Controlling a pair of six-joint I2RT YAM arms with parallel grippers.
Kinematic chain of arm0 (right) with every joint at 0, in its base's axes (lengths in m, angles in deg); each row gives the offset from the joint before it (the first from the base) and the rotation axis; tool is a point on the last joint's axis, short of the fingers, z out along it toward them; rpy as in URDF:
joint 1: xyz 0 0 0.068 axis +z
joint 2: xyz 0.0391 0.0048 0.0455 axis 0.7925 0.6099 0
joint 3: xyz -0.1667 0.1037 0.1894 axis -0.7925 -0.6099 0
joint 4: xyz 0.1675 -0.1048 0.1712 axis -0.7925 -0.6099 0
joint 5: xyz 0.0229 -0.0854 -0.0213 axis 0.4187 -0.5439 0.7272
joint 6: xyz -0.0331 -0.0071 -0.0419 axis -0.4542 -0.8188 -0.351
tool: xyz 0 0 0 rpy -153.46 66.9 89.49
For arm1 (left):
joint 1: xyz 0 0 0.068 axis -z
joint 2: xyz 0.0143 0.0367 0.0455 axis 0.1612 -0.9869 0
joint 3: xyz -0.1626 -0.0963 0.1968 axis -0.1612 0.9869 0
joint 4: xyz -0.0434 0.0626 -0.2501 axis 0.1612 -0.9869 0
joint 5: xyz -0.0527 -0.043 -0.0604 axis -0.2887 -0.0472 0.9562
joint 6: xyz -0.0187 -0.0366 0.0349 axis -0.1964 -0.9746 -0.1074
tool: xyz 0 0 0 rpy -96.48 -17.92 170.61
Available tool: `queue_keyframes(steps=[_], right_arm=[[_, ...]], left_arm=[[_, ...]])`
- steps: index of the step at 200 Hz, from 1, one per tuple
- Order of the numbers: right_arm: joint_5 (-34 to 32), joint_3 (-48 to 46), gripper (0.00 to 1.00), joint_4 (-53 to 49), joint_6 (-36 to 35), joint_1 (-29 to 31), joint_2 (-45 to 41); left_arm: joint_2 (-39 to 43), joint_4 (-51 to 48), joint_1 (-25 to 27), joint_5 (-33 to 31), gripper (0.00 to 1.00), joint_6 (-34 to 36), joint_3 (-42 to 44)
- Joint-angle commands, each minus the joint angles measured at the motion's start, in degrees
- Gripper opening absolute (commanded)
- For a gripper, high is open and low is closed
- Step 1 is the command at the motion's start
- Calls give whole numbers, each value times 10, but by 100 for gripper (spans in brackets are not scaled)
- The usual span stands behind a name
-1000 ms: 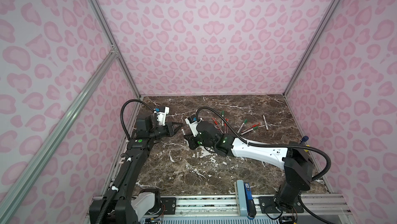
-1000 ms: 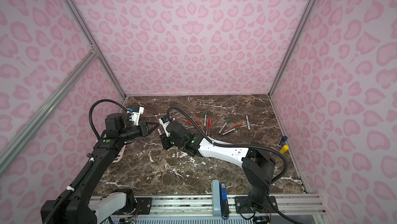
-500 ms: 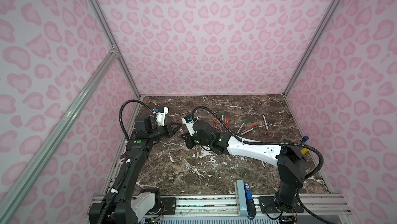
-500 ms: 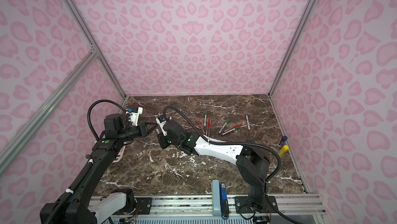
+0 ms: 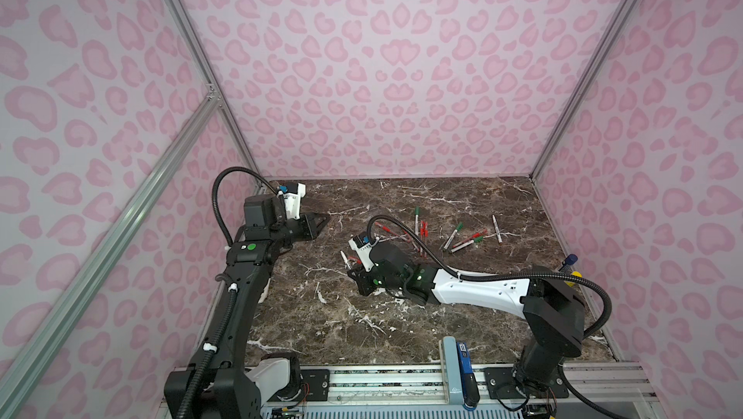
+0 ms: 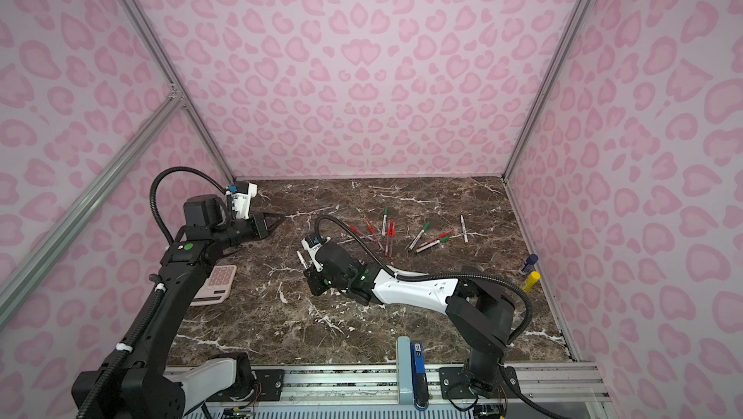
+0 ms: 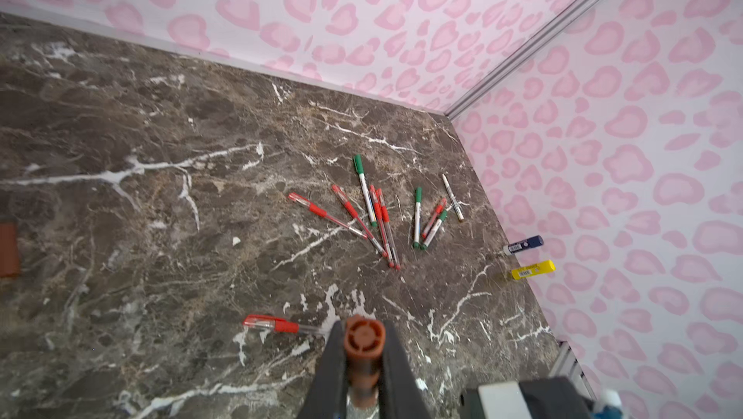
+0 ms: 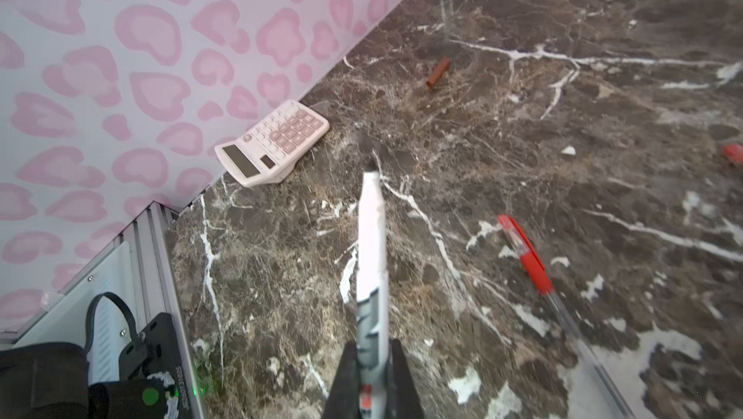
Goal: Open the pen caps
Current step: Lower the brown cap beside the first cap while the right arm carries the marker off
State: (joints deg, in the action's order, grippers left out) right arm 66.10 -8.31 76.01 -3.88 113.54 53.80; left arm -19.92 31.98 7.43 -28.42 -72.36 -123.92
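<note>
**Cap and barrel parted, both in hand.** We see a brown cap [image 7: 364, 342] pinched end-on between the closed jaws of the left hand [image 7: 363, 330], which hangs over the left rear of the worktop [image 7: 161, 155]. Its white pen [image 8: 372, 244], dark tip bare, is clamped near the back end of its barrel by the right hand [image 8: 372, 352]. That hand is likewise shut tight, stands near the worktop's middle and is well apart from the left hand.

A red pen [image 8: 526, 254] lies just beside the held barrel, and a loose brown cap [image 8: 438, 74] lies farther off, near a calculator [image 8: 273, 143] at the left wall. The capped pens [image 7: 378, 216] lie fanned and partly overlapping at the right rear, with a blue-capped tube [image 7: 522, 244] and a yellow tube [image 7: 532, 269] at the right wall. We judge most of the task undone.

Hazards, as we judge them:
- **Rolling cap:** once released it may roll on the smooth stone.
- **Pivoting barrel:** gripped so far back, it may swing in the jaws and drag its wet tip across the worktop.
- **Nudged pen:** setting the barrel down may push the red pen.
- **Double pick:** among the overlapping pens, a closing hand may catch two barrels or pinch a barrel instead of a cap.
</note>
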Motion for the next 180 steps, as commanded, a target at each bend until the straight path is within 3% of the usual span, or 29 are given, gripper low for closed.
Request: queue_keyframes(steps=[1,28,91,121,180], right_arm=[[-10,-30,0,10,0,-3,-17],[-31,-68,0,5,12,-7,-56],[-95,-174,0,-45,25,-40,-208],[-124,-203,0,-102,32,-57,-282],[-165,-275,0,-105,46,-73,-389]], left_arm=[[-25,-6,-1,-27,4,10,-32],[-77,-46,-1,-49,3,32,-77],[-276,-166,-1,-227,3,120,-191],[-375,-210,-1,-272,3,137,-256],[-525,-270,-1,-351,4,163,-369]])
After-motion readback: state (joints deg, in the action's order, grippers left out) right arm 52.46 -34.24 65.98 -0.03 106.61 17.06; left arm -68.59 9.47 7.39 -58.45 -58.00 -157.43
